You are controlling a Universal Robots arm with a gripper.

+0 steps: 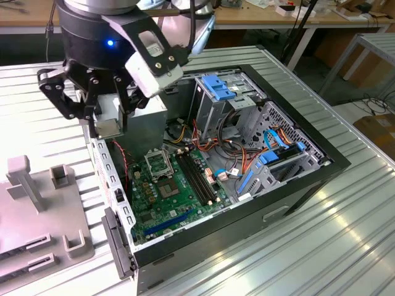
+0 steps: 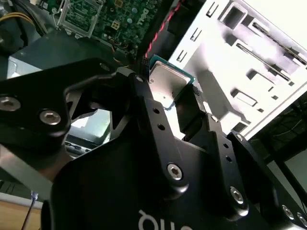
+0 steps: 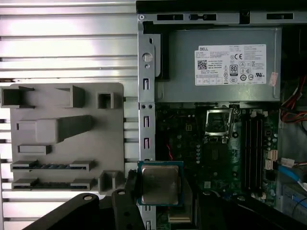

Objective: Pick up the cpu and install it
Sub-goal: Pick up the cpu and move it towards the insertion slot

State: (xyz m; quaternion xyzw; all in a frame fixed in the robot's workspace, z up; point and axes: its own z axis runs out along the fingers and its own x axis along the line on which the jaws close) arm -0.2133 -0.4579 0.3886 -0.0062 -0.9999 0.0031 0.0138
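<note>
Silvery-grey metal on a green-edged square marks the cpu [image 3: 159, 184], pinched flat between the two black fingers [image 2: 139, 93] of the gripper [image 3: 159, 192], which is clamped on the chip's opposite edges in both wrist views. In the first wrist view the chip covers part of the metal side wall of the computer case [image 3: 146, 120], between the grey fixture plate [image 3: 62, 134] and the green motherboard [image 3: 192, 143], well apart from the socket frame [image 3: 219, 120], which stands open. Beside that frame run the long black memory slots [image 3: 253, 148], and the grey power supply [image 3: 220, 62] lies next to the board.

In the exterior view the gripper [image 1: 108, 120] hangs in the upper left of the frame, above the case wall on the exterior view's left, raised clear of the motherboard [image 1: 166, 197]. The open socket frame [image 1: 157, 163] sits near the frame's centre, lower and to the exterior view's right of the gripper. The case rests on a ribbed metal table [image 1: 308, 246].
</note>
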